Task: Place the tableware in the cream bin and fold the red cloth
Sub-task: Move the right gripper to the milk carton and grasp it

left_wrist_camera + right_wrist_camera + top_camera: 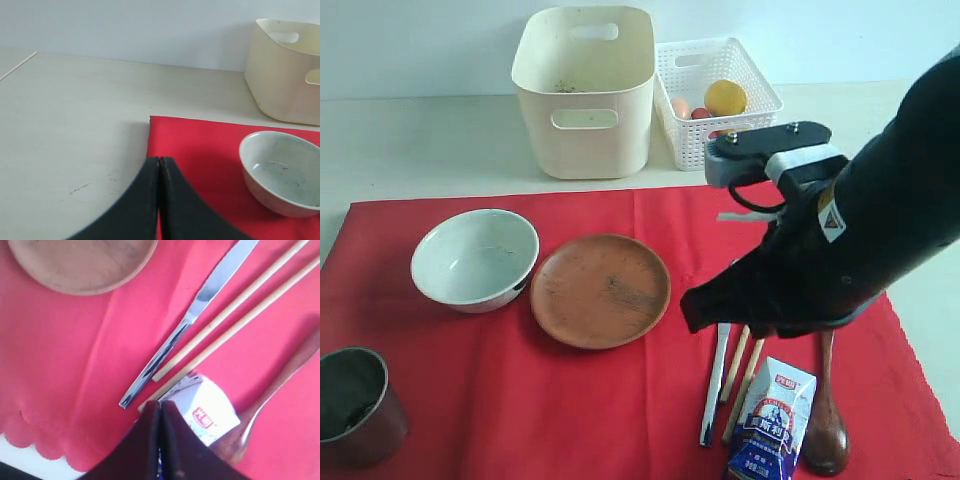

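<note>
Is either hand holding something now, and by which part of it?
Nothing is held. The left hand and the right hand are both shut, with nothing between them.

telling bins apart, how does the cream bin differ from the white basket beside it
The cream bin is taller and smooth-walled; the white basket is lower and lattice-walled. No tableware shows in the cream bin; the white basket holds an egg and a lemon. Both stand off the red cloth.

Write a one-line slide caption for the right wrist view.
Shut right gripper poised over the blue-white packet, beside silver table knife, wooden chopsticks and dark wooden spoon on the red cloth.
</note>
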Robot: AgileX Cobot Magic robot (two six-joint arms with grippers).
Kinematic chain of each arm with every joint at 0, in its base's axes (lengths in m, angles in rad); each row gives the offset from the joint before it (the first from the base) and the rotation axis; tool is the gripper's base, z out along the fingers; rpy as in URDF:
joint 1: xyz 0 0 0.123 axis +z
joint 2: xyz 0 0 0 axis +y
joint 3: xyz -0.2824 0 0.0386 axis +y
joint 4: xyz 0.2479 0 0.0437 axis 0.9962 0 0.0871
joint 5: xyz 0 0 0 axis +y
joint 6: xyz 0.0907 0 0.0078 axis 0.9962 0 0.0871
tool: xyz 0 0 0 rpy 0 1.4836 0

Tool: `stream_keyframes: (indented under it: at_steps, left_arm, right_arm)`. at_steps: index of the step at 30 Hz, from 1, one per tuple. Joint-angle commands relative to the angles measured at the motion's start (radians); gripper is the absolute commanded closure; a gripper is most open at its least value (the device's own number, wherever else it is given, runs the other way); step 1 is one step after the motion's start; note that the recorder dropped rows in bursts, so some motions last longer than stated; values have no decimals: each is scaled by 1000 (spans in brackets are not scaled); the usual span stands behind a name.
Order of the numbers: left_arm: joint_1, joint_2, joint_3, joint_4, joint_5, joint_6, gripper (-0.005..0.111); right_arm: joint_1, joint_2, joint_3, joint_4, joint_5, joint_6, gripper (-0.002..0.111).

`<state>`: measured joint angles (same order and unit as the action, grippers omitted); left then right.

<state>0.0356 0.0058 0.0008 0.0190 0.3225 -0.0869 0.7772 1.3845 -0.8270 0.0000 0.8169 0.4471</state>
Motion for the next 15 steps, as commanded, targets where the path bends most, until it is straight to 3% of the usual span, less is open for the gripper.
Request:
stream_keyframes:
  at_steps: [1,10,15]
  left_arm:
    - [1,-6,-1,-5,-6,4,106]
    - [1,-6,-1,-5,-6,4,106]
    - [1,-6,-1,-5,-6,4,106]
  right_arm:
    - [62,-5,27,-30,58,150,97]
    - [112,16,89,-70,52,378,49]
    - [112,62,132,-87,-62,465,33]
